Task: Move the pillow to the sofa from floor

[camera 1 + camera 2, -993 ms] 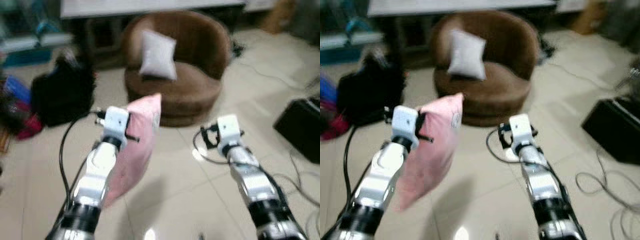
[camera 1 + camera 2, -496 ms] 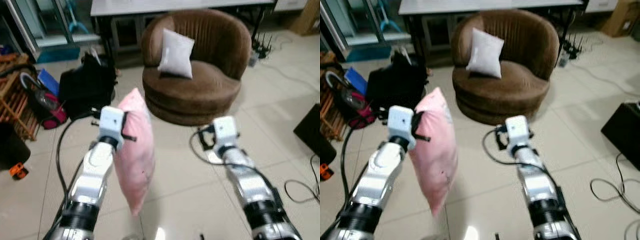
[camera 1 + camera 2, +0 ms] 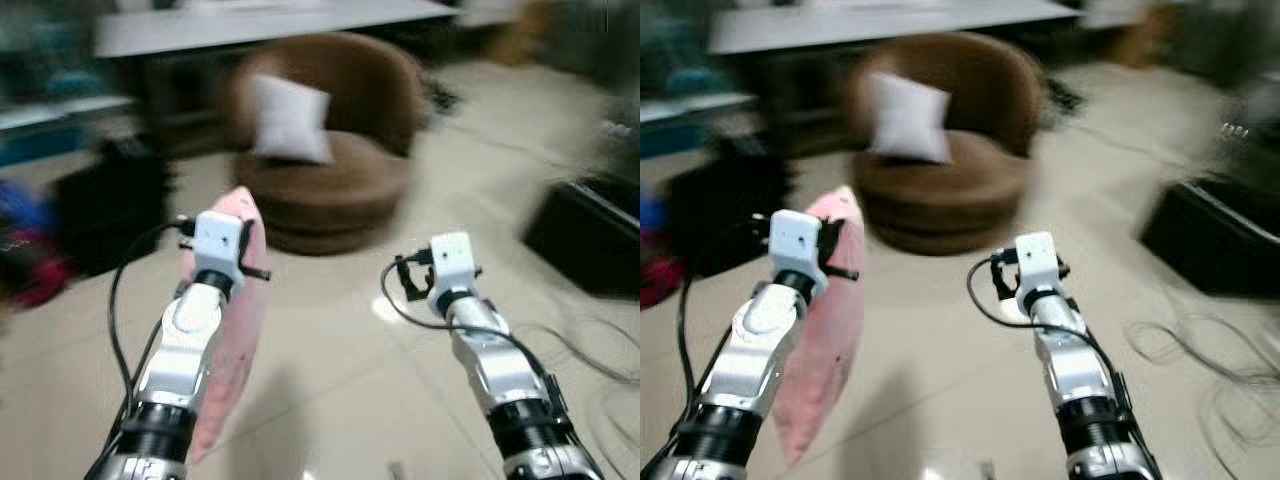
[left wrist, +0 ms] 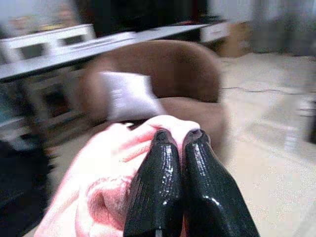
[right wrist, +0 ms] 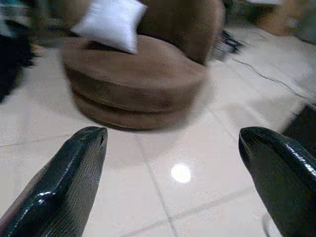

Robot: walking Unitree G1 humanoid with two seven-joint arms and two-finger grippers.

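A pink pillow [image 3: 232, 340] hangs off the floor beside my left arm, pinched at its top corner by my left gripper [image 4: 177, 143], whose fingers [image 4: 157, 187] are shut on the fabric. The brown round sofa chair [image 3: 330, 150] stands ahead, with a white cushion [image 3: 290, 118] leaning on its backrest. My right gripper [image 5: 173, 143] is open and holds nothing, facing the sofa [image 5: 133, 79] over the tiled floor. The head views are blurred.
A black bag [image 3: 105, 215] and coloured clutter lie on the floor left of the sofa. A black box [image 3: 585, 235] sits at the right, with cables [image 3: 1200, 350] looping on the tiles beside it. A long table [image 3: 260, 25] stands behind the sofa.
The whole view has shifted and blurred, so the camera has moved. The pillow still hangs from my left gripper and has swung a little.
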